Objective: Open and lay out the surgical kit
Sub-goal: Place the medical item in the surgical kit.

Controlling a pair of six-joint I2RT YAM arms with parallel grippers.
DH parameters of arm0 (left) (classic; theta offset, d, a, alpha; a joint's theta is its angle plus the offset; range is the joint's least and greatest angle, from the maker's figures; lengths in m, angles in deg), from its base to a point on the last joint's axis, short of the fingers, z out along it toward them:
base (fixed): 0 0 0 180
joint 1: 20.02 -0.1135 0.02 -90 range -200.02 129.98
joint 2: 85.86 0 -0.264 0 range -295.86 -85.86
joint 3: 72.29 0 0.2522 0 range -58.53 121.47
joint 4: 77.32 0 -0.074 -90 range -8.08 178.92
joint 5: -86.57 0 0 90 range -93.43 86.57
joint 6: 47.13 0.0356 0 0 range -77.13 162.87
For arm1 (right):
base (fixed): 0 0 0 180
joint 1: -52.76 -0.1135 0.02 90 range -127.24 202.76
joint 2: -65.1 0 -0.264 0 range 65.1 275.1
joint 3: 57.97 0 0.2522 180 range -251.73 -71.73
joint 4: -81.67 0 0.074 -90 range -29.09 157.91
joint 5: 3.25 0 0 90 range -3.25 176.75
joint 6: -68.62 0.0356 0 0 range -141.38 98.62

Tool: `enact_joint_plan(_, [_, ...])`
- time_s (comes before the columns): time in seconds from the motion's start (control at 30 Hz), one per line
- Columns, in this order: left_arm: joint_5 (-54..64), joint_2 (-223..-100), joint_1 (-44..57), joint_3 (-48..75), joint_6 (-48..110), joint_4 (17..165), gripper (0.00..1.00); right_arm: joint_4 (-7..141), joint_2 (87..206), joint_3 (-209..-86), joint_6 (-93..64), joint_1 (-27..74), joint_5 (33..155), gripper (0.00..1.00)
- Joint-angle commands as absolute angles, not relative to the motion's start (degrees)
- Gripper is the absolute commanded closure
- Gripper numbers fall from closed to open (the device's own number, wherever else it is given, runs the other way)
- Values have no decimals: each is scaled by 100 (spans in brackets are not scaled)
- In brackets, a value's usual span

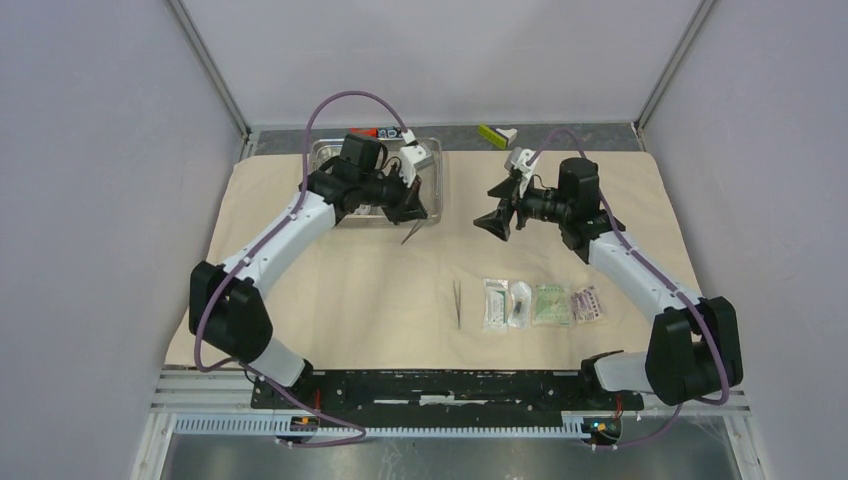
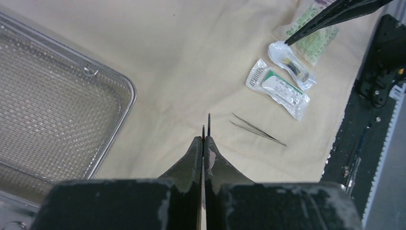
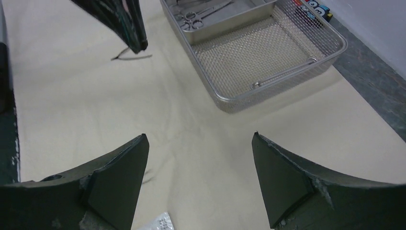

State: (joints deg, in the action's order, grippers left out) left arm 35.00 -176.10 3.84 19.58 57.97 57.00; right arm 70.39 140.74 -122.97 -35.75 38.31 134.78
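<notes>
Evidently the laying-out is midway: a thin two-tipped metal instrument [image 2: 209, 125], forceps or scissors I cannot tell, hangs pinched in the left pincer [image 2: 204, 143], which is clamped tight on it just off the shiny rectangular steel mesh tray [image 2: 127, 88]. Slim metal tweezers [image 1: 457, 303] and four small sealed packets [image 1: 549, 304] lie in a row on the spread beige cloth wrap [image 1: 330, 300], nearer the arms. More instruments wait in the smaller inner tray [image 3: 239, 12]. The right pincer [image 3: 199, 138] hovers wide and empty. Next, I judge, the instrument needs bringing across to the open right pincer, which should close on it to take it over.
</notes>
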Motion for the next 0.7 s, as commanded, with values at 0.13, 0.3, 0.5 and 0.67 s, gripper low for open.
enact_joint_plan(0.13, [1769, -16938, 1312, 1518, 5887, 6856, 98, 9361, 14487, -11937, -900, 3567, 13725, 18])
enact_joint_plan(0.3, [1162, -16833, 1766, 1393, 5792, 7048, 98, 9936, 14640, -11830, -231, 3511, 13872, 21])
enact_joint_plan(0.5, [698, -16793, 2107, 1320, 5697, 7160, 98, 10402, 14883, -11706, 295, 3510, 13964, 27])
enact_joint_plan(0.67, [538, -16825, 2274, 1311, 5733, 7160, 98, 10767, 15100, -11644, 639, 3509, 14070, 38])
